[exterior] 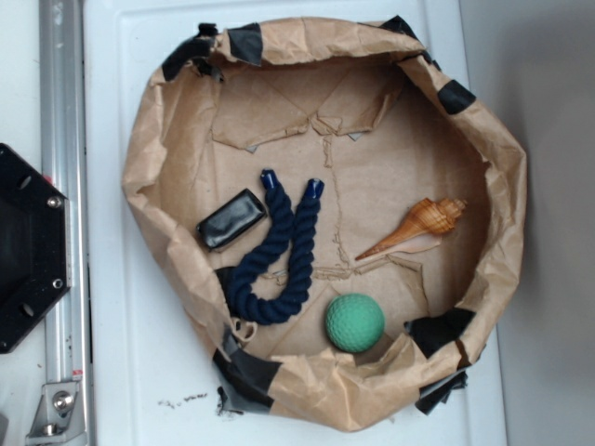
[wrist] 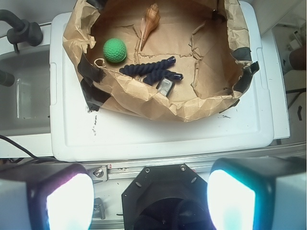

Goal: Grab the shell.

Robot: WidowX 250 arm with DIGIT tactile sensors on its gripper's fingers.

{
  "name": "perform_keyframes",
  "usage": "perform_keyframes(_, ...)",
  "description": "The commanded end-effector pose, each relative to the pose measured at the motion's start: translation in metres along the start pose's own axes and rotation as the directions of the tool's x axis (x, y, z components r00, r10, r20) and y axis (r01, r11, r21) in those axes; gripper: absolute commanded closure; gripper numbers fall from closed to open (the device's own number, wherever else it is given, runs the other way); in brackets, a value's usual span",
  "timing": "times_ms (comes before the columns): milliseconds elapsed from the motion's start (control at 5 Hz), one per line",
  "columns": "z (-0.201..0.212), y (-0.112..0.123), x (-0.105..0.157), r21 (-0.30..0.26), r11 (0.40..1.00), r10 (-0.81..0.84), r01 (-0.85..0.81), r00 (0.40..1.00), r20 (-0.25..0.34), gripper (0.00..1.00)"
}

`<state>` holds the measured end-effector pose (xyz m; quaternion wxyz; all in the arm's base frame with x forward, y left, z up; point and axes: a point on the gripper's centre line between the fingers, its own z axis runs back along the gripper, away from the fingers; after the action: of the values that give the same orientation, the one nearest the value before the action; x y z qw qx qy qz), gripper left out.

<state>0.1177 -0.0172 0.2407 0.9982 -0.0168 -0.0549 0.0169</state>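
Observation:
The shell (exterior: 416,227) is an orange-brown spiral conch lying on the brown paper at the right of the paper bowl (exterior: 144,158), its point toward the lower left. In the wrist view the shell (wrist: 149,24) lies at the far top. My gripper (wrist: 151,199) is open and empty. It hangs high above the black robot base, far from the shell. It does not show in the exterior view.
A green dimpled ball (exterior: 354,322) lies below the shell. A dark blue rope (exterior: 277,255) bent in a U and a small black block (exterior: 231,219) lie at the left. The bowl stands on a white lid (wrist: 168,134). The black base (exterior: 23,246) sits at the left edge.

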Motion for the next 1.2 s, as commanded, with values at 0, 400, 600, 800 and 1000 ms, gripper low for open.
perform_keyframes(0,0.000,0.000,0.000,0.000,1.000,0.000,0.000,1.000,0.000,0.00)
perform_keyframes(400,-0.043,0.038,0.056,0.116,0.986,0.123,-0.120,0.992,-0.022,0.00)
perform_keyframes(600,-0.053,0.044,0.070,0.086,0.986,0.138,-0.142,0.989,0.046,0.00)
perform_keyframes(800,-0.083,0.037,0.104,0.072,0.996,0.049,-0.059,0.990,0.131,0.00)
perform_keyframes(1000,-0.122,0.026,0.135,0.030,0.997,-0.066,0.064,0.997,0.047,0.00)
